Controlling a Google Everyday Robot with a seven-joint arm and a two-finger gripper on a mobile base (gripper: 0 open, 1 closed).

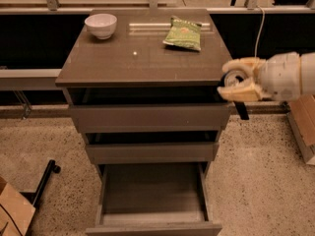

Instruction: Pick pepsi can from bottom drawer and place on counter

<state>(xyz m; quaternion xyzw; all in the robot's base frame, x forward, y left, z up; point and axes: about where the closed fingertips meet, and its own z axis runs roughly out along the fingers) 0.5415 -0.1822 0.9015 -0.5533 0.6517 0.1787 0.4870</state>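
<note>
We are gripping the can (pixel 235 77) in our hand (pixel 227 82), fingers closed around it, just beside the tabletop's (pixel 142 58) right edge and level with it, ready for setting down (the bottom drawer (pixel 152 193) is standing open, empty).

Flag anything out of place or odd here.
Nothing spilled or broken. Only the bottom drawer hangs wide open with nothing showing inside, while the gripper holds the can off the counter's right edge.

Can (pixel 234 77) in end effector (pixel 228 80) by counter (pixel 142 58)
</note>
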